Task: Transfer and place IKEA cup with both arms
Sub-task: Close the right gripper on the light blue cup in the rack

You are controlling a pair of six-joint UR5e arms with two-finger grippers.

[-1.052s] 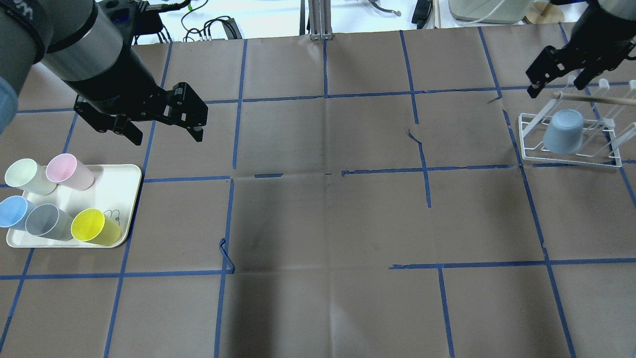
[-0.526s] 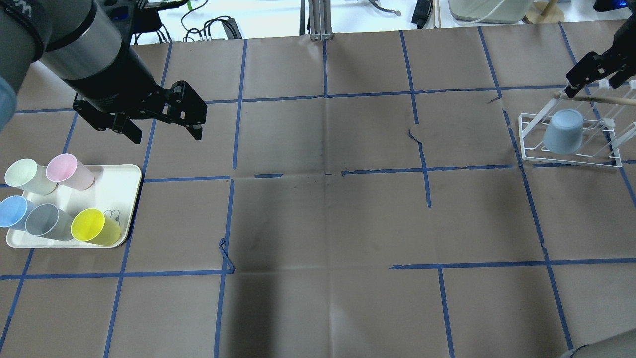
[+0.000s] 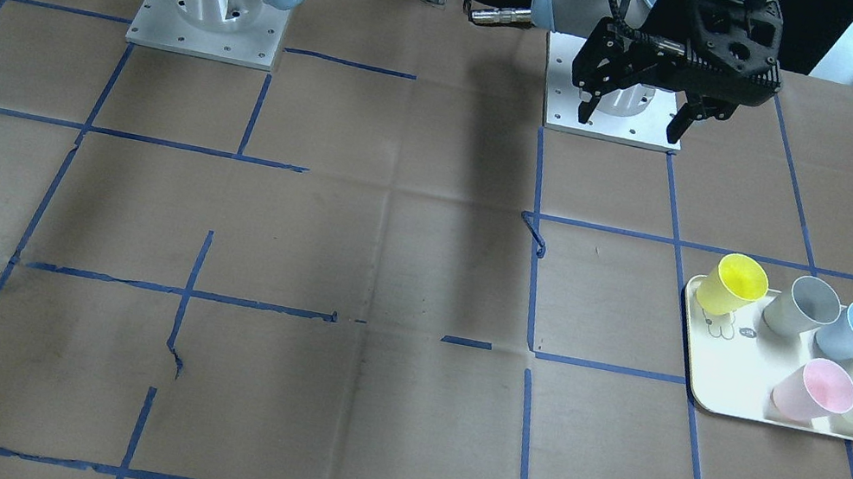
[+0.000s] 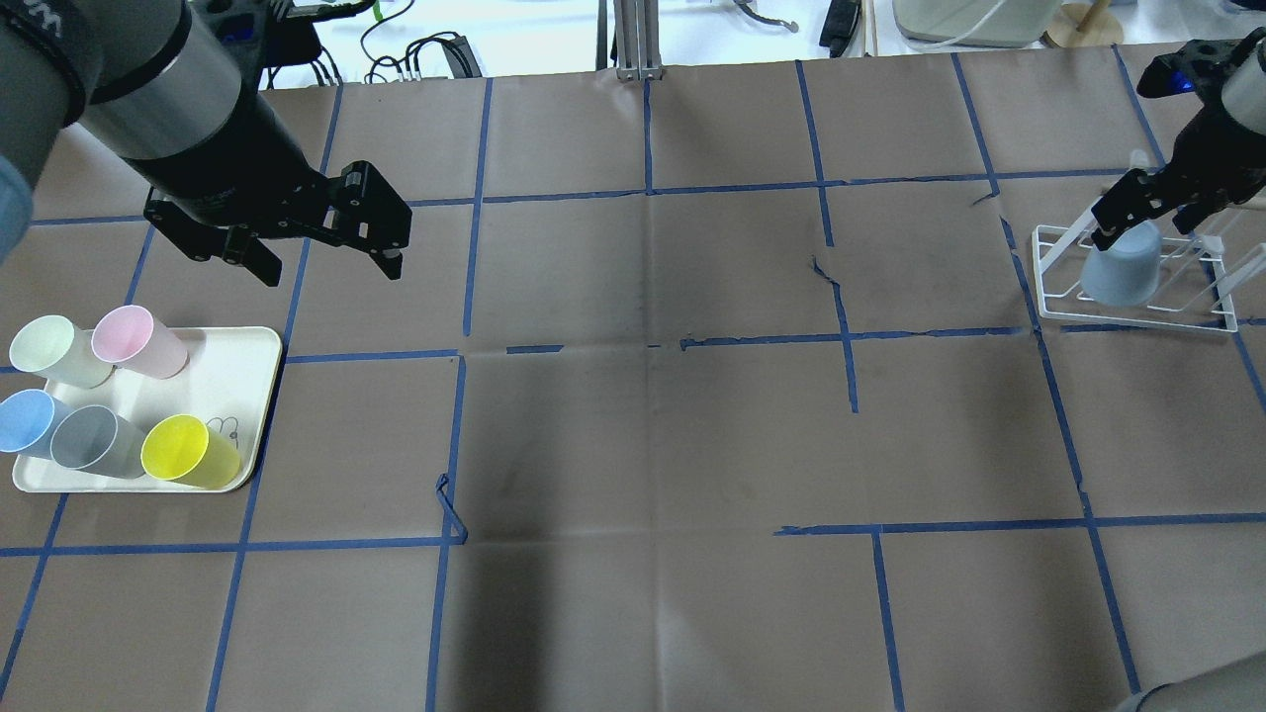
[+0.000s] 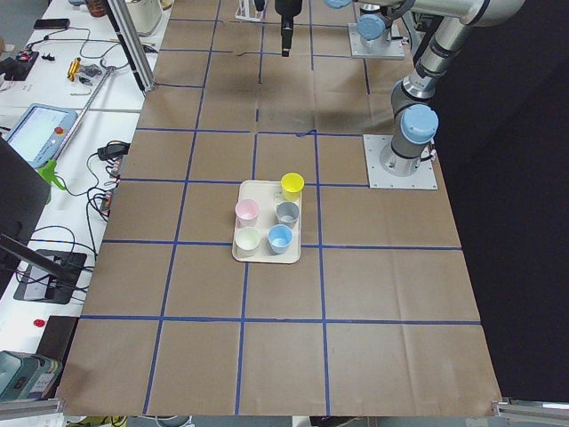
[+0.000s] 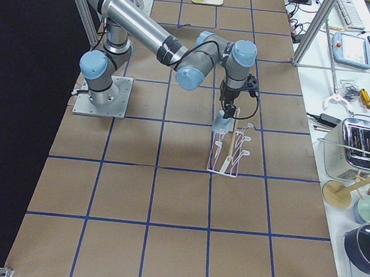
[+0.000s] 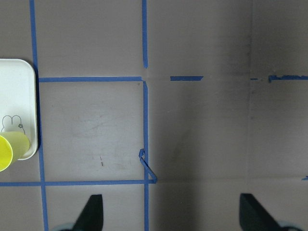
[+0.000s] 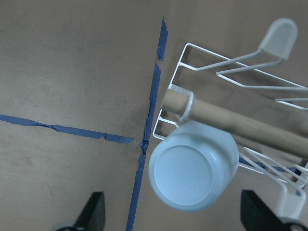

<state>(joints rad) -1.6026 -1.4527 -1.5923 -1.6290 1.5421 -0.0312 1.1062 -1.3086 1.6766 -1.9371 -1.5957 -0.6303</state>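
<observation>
Since half a second earlier, the right pincer (image 4: 1137, 220) had been brought down over the IKEA cup (image 4: 1123, 272), which was seen upside down on the white wire rack (image 4: 1048, 237) near the right edge of the tabletop (image 4: 643, 445). Its jaws were spread wide to either side of the cup's base, and nothing was gripped. The left pincer (image 4: 331, 269) was held open and empty beside the tray (image 4: 259, 341) at the left edge. No part of the transfer was judged done: grasp, hand-over and placing were all left.

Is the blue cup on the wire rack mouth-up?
No, the IKEA cup sits inverted on the wire rack, closed base toward the camera.
</observation>
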